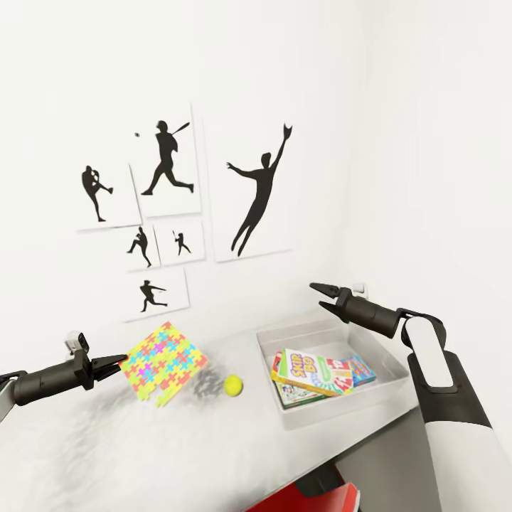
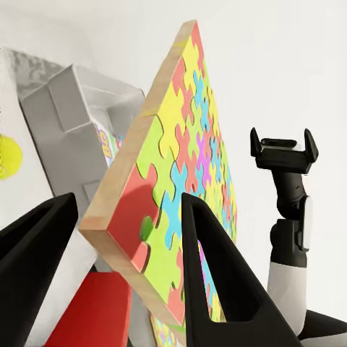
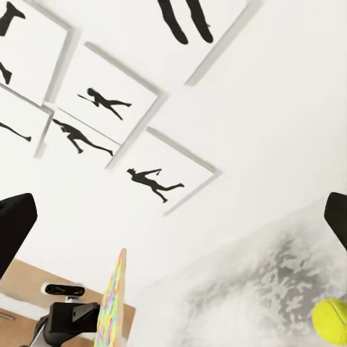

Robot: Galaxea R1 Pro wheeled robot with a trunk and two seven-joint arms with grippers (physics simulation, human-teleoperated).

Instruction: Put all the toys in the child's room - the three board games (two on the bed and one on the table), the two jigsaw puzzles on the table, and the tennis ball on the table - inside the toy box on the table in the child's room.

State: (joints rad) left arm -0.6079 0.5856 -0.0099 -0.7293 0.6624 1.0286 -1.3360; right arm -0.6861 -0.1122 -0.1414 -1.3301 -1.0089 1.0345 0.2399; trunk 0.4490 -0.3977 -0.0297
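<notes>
My left gripper [image 1: 119, 364] is shut on the corner of a multicoloured jigsaw puzzle [image 1: 162, 361], which hangs tilted above the table [image 1: 107, 441]. In the left wrist view the fingers [image 2: 217, 275] straddle the puzzle's [image 2: 173, 166] wooden edge, and a patch of jigsaw pattern [image 2: 166, 334] shows beneath. The tennis ball [image 1: 233, 385] lies on the table between the puzzle and the toy box [image 1: 323, 328]. A Skip-Bo board game [image 1: 307, 371] and more game boxes [image 1: 359, 370] lie inside the box. My right gripper [image 1: 321, 296] hovers open above its far rim.
White walls meet in a corner behind the table, with black baseball-player silhouette pictures [image 1: 259, 188] hanging close over the tabletop. Something red [image 1: 313, 499] sits below the table's front edge. The right wrist view takes in the tennis ball [image 3: 334, 320] and the puzzle edge-on [image 3: 114, 303].
</notes>
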